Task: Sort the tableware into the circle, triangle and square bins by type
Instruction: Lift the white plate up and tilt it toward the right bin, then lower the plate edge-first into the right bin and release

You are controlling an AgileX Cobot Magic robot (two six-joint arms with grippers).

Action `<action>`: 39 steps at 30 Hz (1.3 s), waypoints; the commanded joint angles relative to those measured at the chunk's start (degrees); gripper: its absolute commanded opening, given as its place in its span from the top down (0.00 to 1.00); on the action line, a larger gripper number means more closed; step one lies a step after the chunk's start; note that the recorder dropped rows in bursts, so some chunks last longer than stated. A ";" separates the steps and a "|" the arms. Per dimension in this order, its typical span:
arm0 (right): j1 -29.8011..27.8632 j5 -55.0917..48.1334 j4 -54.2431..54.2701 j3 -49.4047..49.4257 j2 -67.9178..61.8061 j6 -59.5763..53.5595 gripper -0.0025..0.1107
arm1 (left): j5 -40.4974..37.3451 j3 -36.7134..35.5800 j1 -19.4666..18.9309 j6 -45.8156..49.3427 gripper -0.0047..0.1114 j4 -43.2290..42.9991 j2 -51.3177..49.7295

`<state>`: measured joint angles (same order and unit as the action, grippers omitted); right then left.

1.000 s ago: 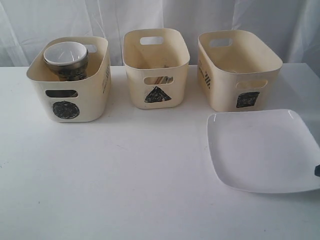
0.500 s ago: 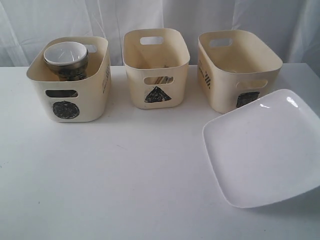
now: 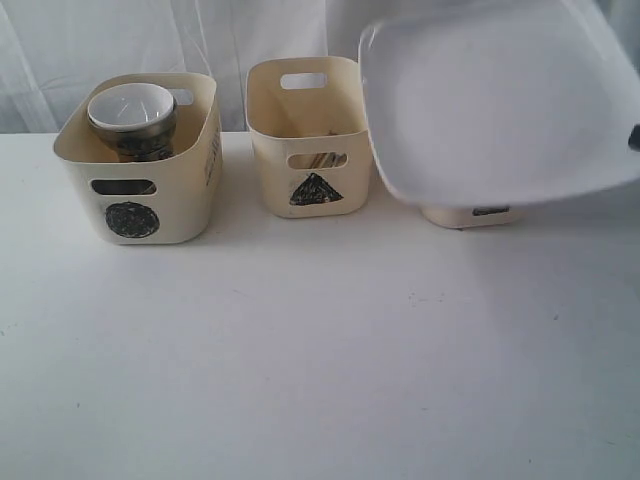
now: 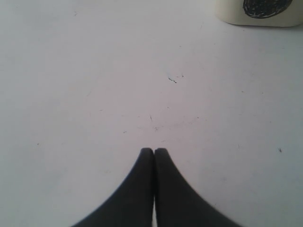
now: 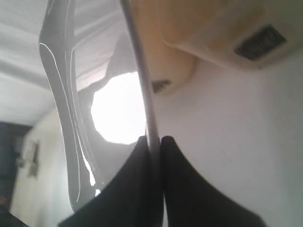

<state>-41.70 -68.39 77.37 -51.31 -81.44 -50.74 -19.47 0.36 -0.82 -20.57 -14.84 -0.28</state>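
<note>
White square plate [image 3: 500,100] held in air clear of counter [image 3: 300,360], tilted, at far right, hiding most of square-marked bin [image 3: 462,215] behind it. Right gripper [image 5: 154,140] jaws pinching plate rim. Triangle-marked bin [image 3: 310,140] far centre. Circle-marked bin [image 3: 140,195] far left, holding white bowl [image 3: 130,105] stacked on steel vessel [image 3: 140,140]. Left gripper [image 4: 154,152] low over counter, jaws pressed together.

Staged lab setup: white table [image 3: 300,380], white curtain backdrop [image 3: 90,50], cream bins [image 3: 185,190] with scribbled shape marks.
</note>
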 commanded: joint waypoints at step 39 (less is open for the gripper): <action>20.72 52.22 22.57 -28.28 -25.63 -38.28 0.98 | -1.62 -0.36 0.37 -0.12 0.96 0.25 0.28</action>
<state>-22.67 -15.62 97.91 -78.86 -105.49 -85.38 -19.47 0.36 -0.82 -20.57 -14.84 -0.28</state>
